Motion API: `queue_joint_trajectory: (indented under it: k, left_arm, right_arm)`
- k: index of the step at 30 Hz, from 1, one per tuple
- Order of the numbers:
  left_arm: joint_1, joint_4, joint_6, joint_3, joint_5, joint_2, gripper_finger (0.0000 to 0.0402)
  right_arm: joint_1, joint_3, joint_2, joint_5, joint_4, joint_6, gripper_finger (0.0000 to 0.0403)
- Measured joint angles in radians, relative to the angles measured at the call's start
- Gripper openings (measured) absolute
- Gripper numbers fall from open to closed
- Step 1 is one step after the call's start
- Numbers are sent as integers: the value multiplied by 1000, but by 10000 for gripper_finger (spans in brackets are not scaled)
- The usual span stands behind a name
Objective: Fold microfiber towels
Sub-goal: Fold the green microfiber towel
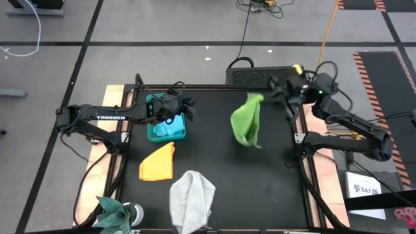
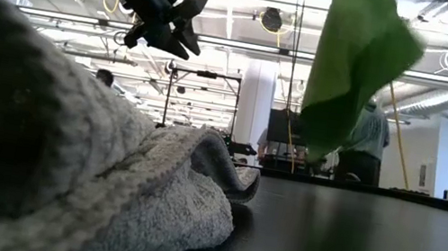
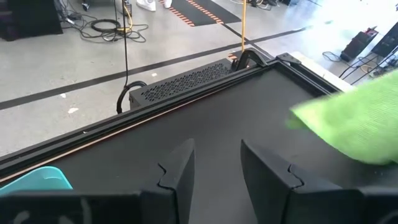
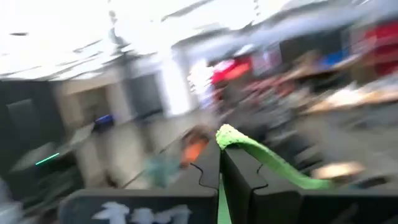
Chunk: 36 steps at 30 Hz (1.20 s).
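My right wrist view showed the right gripper pinching the lime green towel's edge; my left gripper hovered parted, empty, over the teal bin.

A teal plastic bin sits on the black worktop at about ten o'clock from its middle. A black perforated box lies along the worktop's far edge at about twelve o'clock, with a dark cable running from it over the grey floor, and an orange cable crosses the floor at about one o'clock. In the low view a person stands in the room beyond the worktop.
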<state>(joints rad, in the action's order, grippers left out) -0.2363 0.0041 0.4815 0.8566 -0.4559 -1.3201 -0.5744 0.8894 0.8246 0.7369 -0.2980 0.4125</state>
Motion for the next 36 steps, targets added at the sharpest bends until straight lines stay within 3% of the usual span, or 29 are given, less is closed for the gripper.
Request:
queue_joint_trajectory:
  k: [3, 5, 7, 11, 13, 14, 16, 20, 21, 22, 27, 29, 33, 36]
  left_arm:
    - [0, 0, 10, 0, 0, 0, 131]
    - [0, 0, 19, 0, 0, 0, 131]
    - [0, 0, 20, 0, 0, 0, 131]
    - [0, 0, 21, 0, 0, 0, 131]
    - [0, 0, 21, 0, 0, 0, 131]
    - [0, 0, 21, 0, 0, 0, 131]
    - [0, 0, 21, 0, 1, 0, 131]
    - [0, 0, 21, 0, 1, 0, 131]
    - [0, 0, 21, 0, 1, 0, 131]
    - [0, 0, 21, 0, 1, 0, 131]
    - [0, 0, 25, 0, 1, 0, 131]
    - [0, 1, 35, 0, 1, 0, 131]
    - [0, 39, 55, 0, 2, 0, 131]
    - [0, 110, 57, 0, 4, 0, 131]
  right_arm:
    - [-27, 0, 11, -148, -4, 4, 0]
    - [-27, 0, 36, -138, -3, 54, 0]
    - [-5, 0, 71, -17, -15, 113, 0]
    - [59, -2, 156, 348, -84, 152, 0]
    - [65, -2, 179, 417, -135, 119, 0]
    - [61, -2, 185, 385, -160, 101, 0]
    - [37, -1, 190, 214, -172, 67, 0]
    - [6, -1, 192, -311, -172, 18, 0]
    - [6, -1, 196, -379, -181, 43, 0]
    - [10, -1, 206, -375, -205, 65, 0]
    - [101, -1, 286, 42, -468, 225, 0]
    - [119, -1, 311, 147, -543, 231, 0]
    - [98, -1, 322, 68, -549, 215, 0]
    - [71, -1, 325, 125, -525, 260, 0]
